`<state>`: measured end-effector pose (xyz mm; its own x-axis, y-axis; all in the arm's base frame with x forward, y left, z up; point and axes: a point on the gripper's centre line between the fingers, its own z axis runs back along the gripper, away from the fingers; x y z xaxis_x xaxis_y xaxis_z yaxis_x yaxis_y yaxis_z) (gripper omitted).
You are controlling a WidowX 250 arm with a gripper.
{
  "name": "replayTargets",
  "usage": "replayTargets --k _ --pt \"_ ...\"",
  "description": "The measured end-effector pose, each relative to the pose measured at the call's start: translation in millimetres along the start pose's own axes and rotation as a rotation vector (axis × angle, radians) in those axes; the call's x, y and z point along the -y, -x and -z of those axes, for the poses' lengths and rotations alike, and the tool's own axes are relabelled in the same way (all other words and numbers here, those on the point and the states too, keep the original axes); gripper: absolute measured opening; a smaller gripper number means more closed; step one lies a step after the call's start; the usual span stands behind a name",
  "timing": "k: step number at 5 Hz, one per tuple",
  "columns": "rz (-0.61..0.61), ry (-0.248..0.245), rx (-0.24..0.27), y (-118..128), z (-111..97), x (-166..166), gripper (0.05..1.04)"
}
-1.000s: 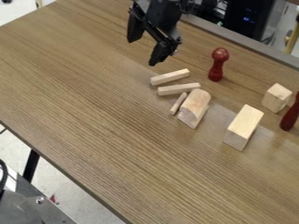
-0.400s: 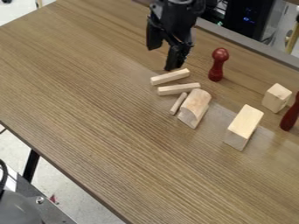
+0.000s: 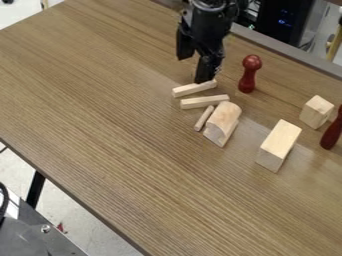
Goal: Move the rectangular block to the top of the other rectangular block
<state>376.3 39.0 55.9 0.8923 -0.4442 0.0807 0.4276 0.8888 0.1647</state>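
No readable text or numbers on anything here.

We see a wood-grain table (image 3: 100, 110) with a soft sheen. The upper slim block (image 3: 194, 88), lower slim block (image 3: 204, 102), rounded block (image 3: 224, 119) and large block (image 3: 280, 140) look like smooth, matt, bare wood. We notice glossy highlights on the round-headed red peg (image 3: 248, 77); the gripper (image 3: 194, 70) looks mostly matt.

The right edge crops a red peg (image 3: 331, 134); the top, the arm (image 3: 211, 15).
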Motion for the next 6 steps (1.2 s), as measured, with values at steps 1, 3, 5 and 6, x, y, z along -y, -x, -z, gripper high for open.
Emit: replayTargets --k 1,3,5,6 --pt "0.024 0.009 0.01 -3.1 3.8 1.1 0.984" --pt "0.054 0.039 -0.011 -5.9 27.9 9.5 0.984" --pt "0.064 -0.003 0.027 -17.6 35.8 8.0 0.68" --pt "0.057 0.004 0.036 -14.8 36.7 13.5 0.375"
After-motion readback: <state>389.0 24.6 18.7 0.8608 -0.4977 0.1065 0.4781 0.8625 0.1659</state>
